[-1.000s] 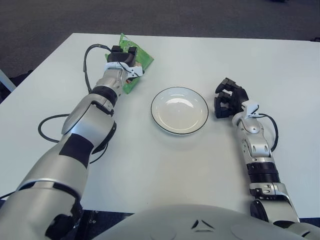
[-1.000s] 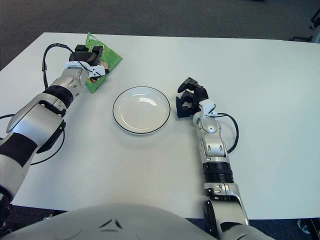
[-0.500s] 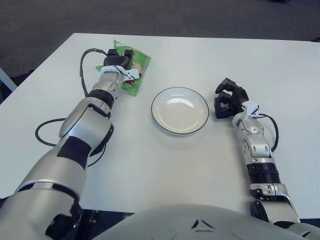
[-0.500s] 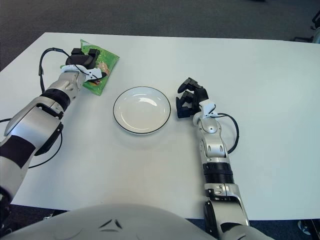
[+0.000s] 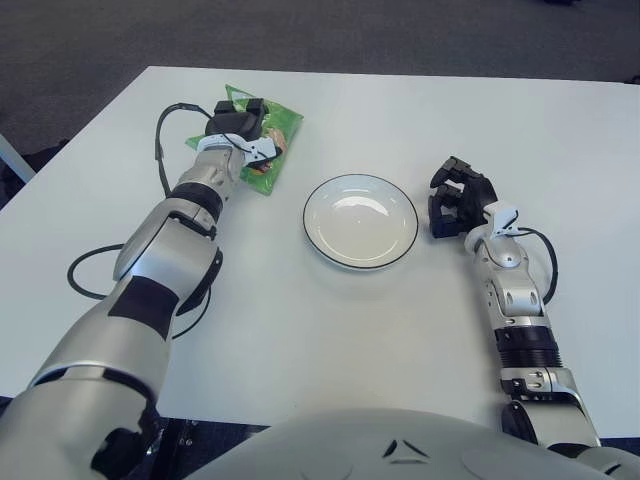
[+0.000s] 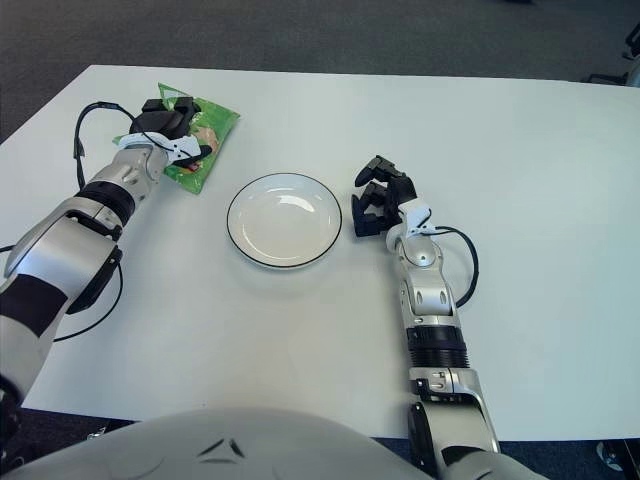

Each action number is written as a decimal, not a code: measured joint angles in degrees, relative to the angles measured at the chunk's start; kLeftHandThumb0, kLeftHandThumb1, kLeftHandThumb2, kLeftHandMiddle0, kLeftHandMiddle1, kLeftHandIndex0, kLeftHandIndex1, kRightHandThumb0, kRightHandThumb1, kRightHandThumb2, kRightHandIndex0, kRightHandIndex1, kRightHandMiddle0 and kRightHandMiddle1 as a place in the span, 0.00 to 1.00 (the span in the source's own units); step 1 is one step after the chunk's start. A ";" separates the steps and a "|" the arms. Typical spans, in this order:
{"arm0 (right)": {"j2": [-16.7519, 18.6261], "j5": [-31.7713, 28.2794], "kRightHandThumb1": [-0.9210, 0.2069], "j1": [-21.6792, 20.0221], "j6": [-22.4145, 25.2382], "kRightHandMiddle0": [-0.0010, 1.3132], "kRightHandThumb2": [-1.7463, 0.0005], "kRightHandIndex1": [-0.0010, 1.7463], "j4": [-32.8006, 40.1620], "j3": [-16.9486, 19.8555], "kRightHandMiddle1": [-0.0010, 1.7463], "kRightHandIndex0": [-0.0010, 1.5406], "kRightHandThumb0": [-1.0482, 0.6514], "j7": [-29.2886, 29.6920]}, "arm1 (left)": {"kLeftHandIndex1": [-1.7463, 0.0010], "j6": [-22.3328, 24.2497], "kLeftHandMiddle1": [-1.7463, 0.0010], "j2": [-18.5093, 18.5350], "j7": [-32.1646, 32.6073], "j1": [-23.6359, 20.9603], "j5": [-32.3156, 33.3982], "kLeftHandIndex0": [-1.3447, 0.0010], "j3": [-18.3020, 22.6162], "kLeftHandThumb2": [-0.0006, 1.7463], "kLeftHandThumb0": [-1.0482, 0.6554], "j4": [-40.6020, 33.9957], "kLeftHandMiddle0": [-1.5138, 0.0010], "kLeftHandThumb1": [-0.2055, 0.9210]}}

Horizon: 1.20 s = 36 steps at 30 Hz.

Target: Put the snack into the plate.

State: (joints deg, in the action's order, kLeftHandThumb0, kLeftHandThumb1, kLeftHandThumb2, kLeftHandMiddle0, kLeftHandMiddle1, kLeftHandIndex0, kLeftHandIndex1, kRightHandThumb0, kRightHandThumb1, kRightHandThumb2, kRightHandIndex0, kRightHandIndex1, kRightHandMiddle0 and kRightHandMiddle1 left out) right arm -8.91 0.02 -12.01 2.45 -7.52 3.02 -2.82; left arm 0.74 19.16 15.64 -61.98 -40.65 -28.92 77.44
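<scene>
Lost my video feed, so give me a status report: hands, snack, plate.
Left robot hand on green snack bag, far left of table. Right robot hand idle, right of white black-rimmed plate. Plate empty. Nothing between bag and plate.

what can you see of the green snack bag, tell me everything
The snack bag is a glossy green foil-like pouch with a food picture on its front, lying on the white table at the far left, left of the plate and apart from it. The left hand covers its middle, fingers spread over it.
</scene>
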 measured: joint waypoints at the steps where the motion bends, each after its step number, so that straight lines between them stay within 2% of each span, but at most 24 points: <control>1: -0.01 -0.01 0.78 0.01 0.04 0.45 0.07 0.96 0.01 0.00 1.00 0.55 0.62 0.00 | 0.01 -0.34 0.10 0.03 0.46 0.04 0.11 0.69 0.22 0.76 0.63 -0.03 0.54 0.41; 3: -0.01 -0.05 0.78 0.03 0.06 0.45 0.07 0.96 0.01 0.01 1.00 0.55 0.62 -0.04 | 0.00 -1.04 0.13 0.04 1.55 0.22 0.50 0.63 0.67 0.80 0.62 -0.16 0.49 0.35; 5: -0.02 -0.08 0.78 0.04 0.06 0.45 0.07 0.96 0.02 0.01 1.00 0.55 0.62 -0.11 | 0.00 -1.81 0.14 0.04 2.88 0.49 0.94 0.62 1.05 0.81 0.62 -0.26 0.47 0.33; 11: -0.04 -0.08 0.78 0.07 0.10 0.45 0.07 0.97 0.08 0.02 1.00 0.55 0.62 -0.16 | 0.00 -3.81 0.14 0.10 5.77 1.12 1.15 0.60 1.50 0.83 0.62 -0.38 0.45 0.30; 17: -0.12 -0.12 0.78 0.07 0.11 0.45 0.07 0.97 0.11 0.01 1.00 0.55 0.62 -0.75 | 0.00 -5.83 0.11 0.46 7.87 1.33 1.12 0.58 1.49 0.87 0.62 -0.41 0.44 0.26; 23: -0.18 -0.21 0.78 0.06 0.11 0.45 0.07 0.98 0.10 0.01 1.00 0.54 0.62 -1.06 | 0.00 -8.57 0.08 1.28 7.90 1.13 1.70 0.57 1.90 0.89 0.62 -0.81 0.45 0.25; 28: -0.29 -0.19 0.78 0.06 0.11 0.45 0.07 0.98 0.04 -0.03 1.00 0.54 0.62 -1.10 | 0.00 -10.94 0.09 1.89 7.84 1.06 1.83 0.54 2.00 0.92 0.62 -0.94 0.42 0.20; 36: -0.85 -0.19 0.78 -0.23 0.22 0.45 0.06 0.98 -1.09 -0.19 1.00 0.54 0.61 -2.03 | 0.00 -15.88 0.07 4.22 5.23 -0.14 2.40 0.53 3.16 0.94 0.62 -2.51 0.42 0.18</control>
State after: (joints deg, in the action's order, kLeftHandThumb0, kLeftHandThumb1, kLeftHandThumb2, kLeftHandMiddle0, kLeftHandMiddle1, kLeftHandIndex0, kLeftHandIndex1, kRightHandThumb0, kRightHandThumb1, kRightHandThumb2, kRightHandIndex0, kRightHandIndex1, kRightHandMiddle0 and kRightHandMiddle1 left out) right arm -9.76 -0.17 -12.23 2.67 -8.61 2.83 -4.85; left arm -15.14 23.38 20.88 -62.12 -38.25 -25.77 74.93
